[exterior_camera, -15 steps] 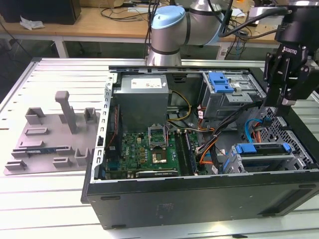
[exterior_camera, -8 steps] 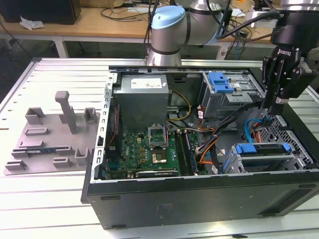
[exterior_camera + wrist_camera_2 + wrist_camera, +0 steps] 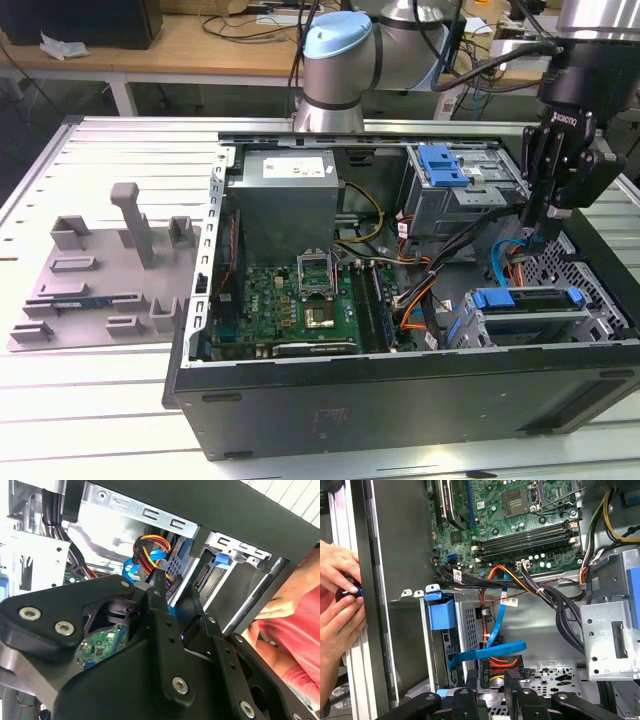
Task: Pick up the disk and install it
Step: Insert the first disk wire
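Blue-framed, the disk [image 3: 528,302] looks seated in its bay, lower right — my hand [image 3: 535,230] hangs above; its grip I cannot tell.

The arm [image 3: 338,75] is a silver-grey tube with a pale blue cap [image 3: 335,35] on its joint; a black cable [image 3: 490,62] loops to the wrist, well behind the jaws. The gripper [image 3: 548,222] is matte black, with small white lettering on the block above the jaws; in the second wrist view, round silver screws [image 3: 179,685] stud its black plates just behind the jaws.
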`<state>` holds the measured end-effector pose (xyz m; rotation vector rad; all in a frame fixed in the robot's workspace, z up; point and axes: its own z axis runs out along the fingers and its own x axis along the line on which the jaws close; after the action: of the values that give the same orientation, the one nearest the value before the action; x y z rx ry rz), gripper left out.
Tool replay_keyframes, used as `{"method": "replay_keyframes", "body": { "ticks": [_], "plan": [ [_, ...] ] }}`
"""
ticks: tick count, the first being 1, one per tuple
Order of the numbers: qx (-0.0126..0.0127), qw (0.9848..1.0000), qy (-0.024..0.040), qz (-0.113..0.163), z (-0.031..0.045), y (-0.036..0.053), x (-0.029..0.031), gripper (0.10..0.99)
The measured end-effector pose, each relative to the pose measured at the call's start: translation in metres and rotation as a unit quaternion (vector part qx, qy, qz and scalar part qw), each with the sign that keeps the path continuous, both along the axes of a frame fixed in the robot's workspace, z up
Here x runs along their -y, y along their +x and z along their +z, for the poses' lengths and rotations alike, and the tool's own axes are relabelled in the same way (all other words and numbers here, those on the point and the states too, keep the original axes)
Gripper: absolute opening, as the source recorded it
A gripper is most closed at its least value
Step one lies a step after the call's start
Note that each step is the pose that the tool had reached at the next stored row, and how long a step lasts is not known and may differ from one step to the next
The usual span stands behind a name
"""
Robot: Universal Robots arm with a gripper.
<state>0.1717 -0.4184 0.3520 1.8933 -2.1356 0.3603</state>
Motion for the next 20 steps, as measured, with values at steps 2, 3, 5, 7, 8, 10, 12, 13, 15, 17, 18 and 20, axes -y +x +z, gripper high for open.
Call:
{"method": "replay_keyframes", "body": {
  "ticks": [2,3,5,7,8,10,12,13,15,17,18,20],
  "plan": [
    [0.0004,1.0000,-0.0016,0.009,-0.0034,-0.0013,-0.0012,0.349],
    [0.0004,0.9999,-0.0023,0.012,-0.0041,-0.0019,-0.0014,0.349],
    [0.0004,0.9999,-0.0030,0.015,-0.0060,-0.0040,-0.0016,0.349],
    [0.0004,0.9998,-0.0035,0.018,-0.0074,-0.0060,-0.0016,0.349],
    [0.0004,0.9998,-0.0041,0.020,-0.0089,-0.0063,-0.0016,0.349],
    [0.0004,0.9997,-0.0067,0.024,-0.0103,-0.0063,-0.0018,0.349],
    [0.0007,0.9995,-0.0132,0.027,-0.0119,-0.0066,-0.0029,0.349],
    [0.0007,0.9995,-0.0163,0.028,-0.0127,-0.0070,-0.0034,0.349],
    [0.0006,0.9994,-0.0217,0.028,-0.0141,-0.0085,-0.0047,0.349],
    [0.0005,0.9993,-0.0256,0.028,-0.0147,-0.0091,-0.0062,0.349],
    [0.0004,0.9992,-0.0266,0.028,-0.0147,-0.0091,-0.0065,0.349],
    [0.0004,0.9992,-0.0270,0.028,-0.0148,-0.0092,-0.0066,0.349]
  ]
}}
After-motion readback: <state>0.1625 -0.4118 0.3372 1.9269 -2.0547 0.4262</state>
